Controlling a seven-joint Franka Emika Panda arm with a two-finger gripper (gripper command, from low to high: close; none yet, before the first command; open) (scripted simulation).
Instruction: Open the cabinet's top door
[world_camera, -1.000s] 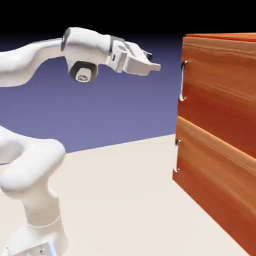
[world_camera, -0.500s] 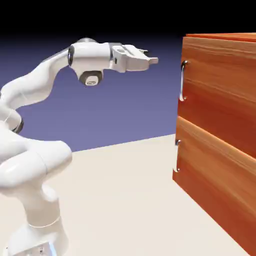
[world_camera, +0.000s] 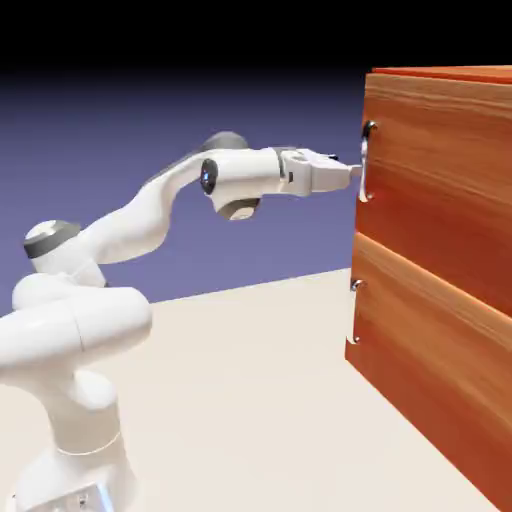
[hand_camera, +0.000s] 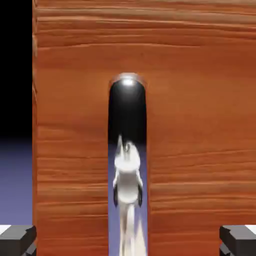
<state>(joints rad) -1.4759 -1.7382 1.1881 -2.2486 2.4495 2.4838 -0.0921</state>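
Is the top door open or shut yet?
Shut. The top door sits flush with the lower panel; the open gripper is only at its handle.

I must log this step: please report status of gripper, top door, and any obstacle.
Gripper open, level, at the handle, fingers wide either side, not closed on it. Top door shut. Nothing in the way.

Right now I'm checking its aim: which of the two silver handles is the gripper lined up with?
The upper handle, on the top door; the open gripper sits level with it, well above the lower handle.
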